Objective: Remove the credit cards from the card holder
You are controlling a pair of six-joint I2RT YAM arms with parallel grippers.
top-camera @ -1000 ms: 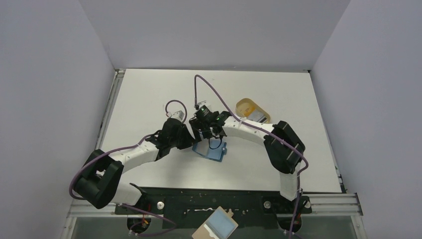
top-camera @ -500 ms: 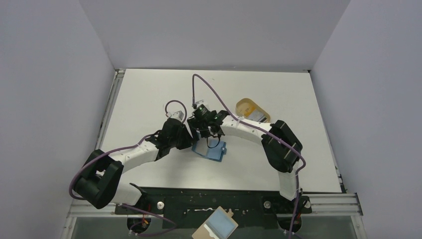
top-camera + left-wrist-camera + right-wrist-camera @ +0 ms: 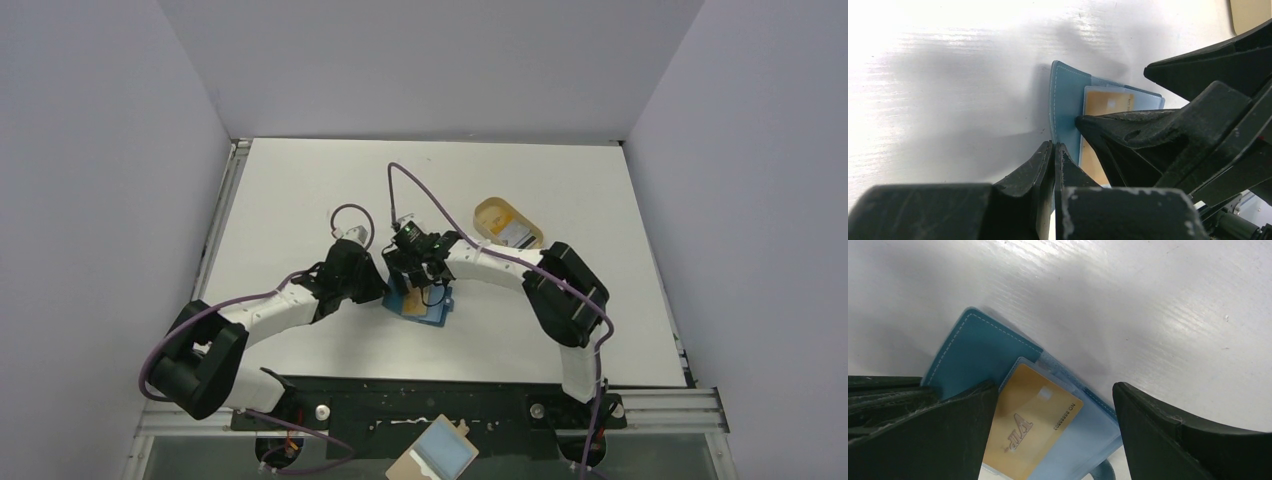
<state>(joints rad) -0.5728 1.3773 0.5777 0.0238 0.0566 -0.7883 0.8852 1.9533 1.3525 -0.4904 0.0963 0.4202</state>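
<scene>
The card holder [image 3: 428, 304] is a teal-blue wallet lying open on the white table, its lighter blue inside up. It also shows in the left wrist view [image 3: 1065, 107] and the right wrist view [image 3: 973, 350]. A gold credit card [image 3: 1030, 425] marked VIP sits in its clear pocket, and shows too in the top view [image 3: 411, 303] and the left wrist view [image 3: 1105, 102]. My left gripper [image 3: 386, 291] is shut on the wallet's left cover edge [image 3: 1054, 148]. My right gripper [image 3: 1055, 387] is open just above the wallet, one finger on each side of the card, holding nothing.
A tan oval tray [image 3: 497, 213] stands to the back right with a pale flat piece in it. A tan board with a light-blue rectangle [image 3: 436, 455] lies below the table's front rail. Both arms meet over the wallet.
The right gripper has shifted slightly left and down toward the wallet. The gold card now shows in the wallet, where only light blue showed before. The left arm has barely moved.
</scene>
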